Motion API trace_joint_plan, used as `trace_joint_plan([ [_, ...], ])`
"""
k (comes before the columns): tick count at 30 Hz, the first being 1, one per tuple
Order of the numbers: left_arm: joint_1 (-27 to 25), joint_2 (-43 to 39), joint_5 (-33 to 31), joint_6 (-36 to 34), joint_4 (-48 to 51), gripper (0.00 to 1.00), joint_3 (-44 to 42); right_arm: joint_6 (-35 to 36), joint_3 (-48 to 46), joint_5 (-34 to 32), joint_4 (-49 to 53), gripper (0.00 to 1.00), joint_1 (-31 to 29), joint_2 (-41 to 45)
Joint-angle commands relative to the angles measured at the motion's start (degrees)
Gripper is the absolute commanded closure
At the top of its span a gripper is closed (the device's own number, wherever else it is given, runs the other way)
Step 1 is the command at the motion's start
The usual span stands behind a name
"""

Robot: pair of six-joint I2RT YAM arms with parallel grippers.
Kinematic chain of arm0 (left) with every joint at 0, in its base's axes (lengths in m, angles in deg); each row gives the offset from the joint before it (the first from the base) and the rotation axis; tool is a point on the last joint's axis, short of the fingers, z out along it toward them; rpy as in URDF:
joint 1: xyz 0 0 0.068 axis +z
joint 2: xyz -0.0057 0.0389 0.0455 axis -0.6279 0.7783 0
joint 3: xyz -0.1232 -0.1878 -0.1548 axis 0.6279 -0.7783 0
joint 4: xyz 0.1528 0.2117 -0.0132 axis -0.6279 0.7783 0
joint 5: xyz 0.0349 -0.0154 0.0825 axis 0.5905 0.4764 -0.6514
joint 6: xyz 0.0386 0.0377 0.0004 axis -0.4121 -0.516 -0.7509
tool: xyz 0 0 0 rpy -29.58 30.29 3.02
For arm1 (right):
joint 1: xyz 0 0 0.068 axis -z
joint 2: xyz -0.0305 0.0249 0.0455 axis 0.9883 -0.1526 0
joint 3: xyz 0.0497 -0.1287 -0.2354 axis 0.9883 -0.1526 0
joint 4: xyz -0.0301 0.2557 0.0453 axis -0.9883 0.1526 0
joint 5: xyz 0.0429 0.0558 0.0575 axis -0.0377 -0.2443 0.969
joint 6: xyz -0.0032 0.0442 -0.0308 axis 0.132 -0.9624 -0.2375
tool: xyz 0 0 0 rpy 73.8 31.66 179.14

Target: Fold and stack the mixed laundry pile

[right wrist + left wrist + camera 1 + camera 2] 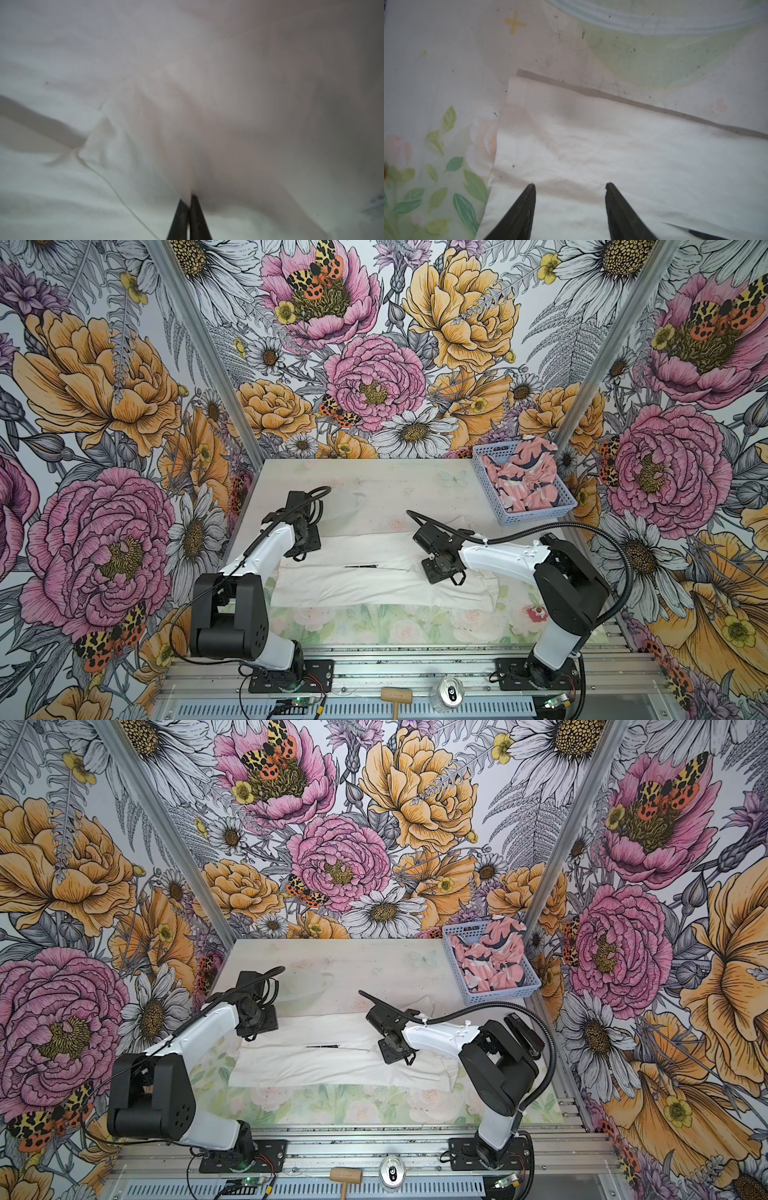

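The white T-shirt (pixel 365 576) lies flat at centre frame, long axis left-right. The pink garment (pixel 525 481) sits bunched in the basket (pixel 536 517), upper right. The right gripper (pixel 189 197) pinches the shirt's cloth; the left gripper (pixel 570 184) hovers half-open, empty.

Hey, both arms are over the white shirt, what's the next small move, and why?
Probably move the right gripper a little to the right with the pinched cloth of the white T-shirt, then open it. The left gripper's fingers stand apart above that cloth, holding nothing, while the right gripper is shut on a pinch of the shirt; the cloth likely needs straightening before folding.
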State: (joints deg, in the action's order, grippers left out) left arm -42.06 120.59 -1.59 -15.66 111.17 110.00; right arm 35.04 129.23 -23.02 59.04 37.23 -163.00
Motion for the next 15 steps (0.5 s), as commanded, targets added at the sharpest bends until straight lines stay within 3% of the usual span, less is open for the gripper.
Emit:
trace_joint_plan([
  [1, 0.26, -1.98, -0.04, 0.74, -0.06, 0.44, -0.08, 0.68, 0.57, 0.01, 0.85, 0.98, -0.42, 1.62],
  [15, 0.53, -1.83, 0.22, 0.29, 0.12, 0.44, -0.36, 1.58, 1.00, 11.36, 5.61, 1.00, -0.30, 7.84],
])
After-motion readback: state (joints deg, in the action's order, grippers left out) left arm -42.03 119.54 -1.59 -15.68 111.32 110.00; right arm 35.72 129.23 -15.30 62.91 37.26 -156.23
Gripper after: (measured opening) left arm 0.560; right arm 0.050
